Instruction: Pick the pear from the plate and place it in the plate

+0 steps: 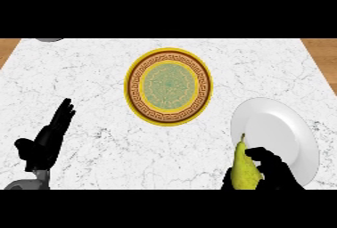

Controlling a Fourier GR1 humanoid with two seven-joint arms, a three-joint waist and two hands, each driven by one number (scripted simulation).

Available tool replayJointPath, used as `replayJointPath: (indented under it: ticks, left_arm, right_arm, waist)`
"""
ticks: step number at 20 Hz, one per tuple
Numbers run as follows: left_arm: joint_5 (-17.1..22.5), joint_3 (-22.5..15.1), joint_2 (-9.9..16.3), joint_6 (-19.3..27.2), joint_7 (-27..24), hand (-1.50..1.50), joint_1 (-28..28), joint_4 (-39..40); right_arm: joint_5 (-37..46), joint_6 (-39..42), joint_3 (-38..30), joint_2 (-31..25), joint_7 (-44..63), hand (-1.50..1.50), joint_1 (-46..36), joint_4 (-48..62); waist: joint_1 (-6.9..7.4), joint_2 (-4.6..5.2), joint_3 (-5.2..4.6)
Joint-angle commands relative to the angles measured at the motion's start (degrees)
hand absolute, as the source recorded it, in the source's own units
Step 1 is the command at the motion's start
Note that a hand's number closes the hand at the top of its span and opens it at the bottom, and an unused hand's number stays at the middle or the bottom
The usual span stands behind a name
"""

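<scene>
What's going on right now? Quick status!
Right robot hand curled round pear by white plate. Left robot hand open, resting. Patterned plate unobstructed.

We saw a white marble counter top veined with fine grey lines (99, 80) filling nearly the whole view. Beyond its far edge, strips of warm brown wooden floor (12, 44) showed at the upper left and the upper right corners. A small grey rounded object (49, 39) sat at the counter's far left edge, cut off by the frame. The light fell evenly, with soft shadows.
</scene>
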Motion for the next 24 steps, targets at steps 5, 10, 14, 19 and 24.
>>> replayJointPath:
  ticks: [5,10,14,19,24]
  left_arm:
    - [-0.4,-0.9,0.1,-1.6,0.2,0.00,-0.2,-1.5]
    - [-2.0,-1.2,0.4,-1.3,-0.2,0.00,-1.9,-0.3]
    - [-1.3,-1.5,-1.2,-0.8,2.0,0.00,-3.2,-1.0]
    - [-1.1,-2.0,-2.0,-1.5,2.4,0.00,-5.1,-0.8]
    - [-2.4,-2.7,-2.8,-0.9,1.9,0.00,-5.5,0.5]
  right_arm:
    - [9.6,11.8,9.1,5.0,16.4,1.50,-11.3,0.7]
    - [3.2,12.6,3.2,5.0,16.4,1.50,-18.2,4.5]
    - [-6.1,13.1,-2.4,5.1,16.0,1.50,-24.8,7.7]
    - [-14.1,4.5,-10.2,5.1,14.5,1.50,-34.7,21.1]
    - [-20.0,0.2,-15.8,5.1,12.5,1.50,-44.4,33.7]
  waist:
    - [2.70,0.68,0.18]
    - [3.38,1.12,0.20]
    - [3.99,1.25,0.26]
    - [4.84,1.57,0.32]
    - [5.66,1.72,0.33]
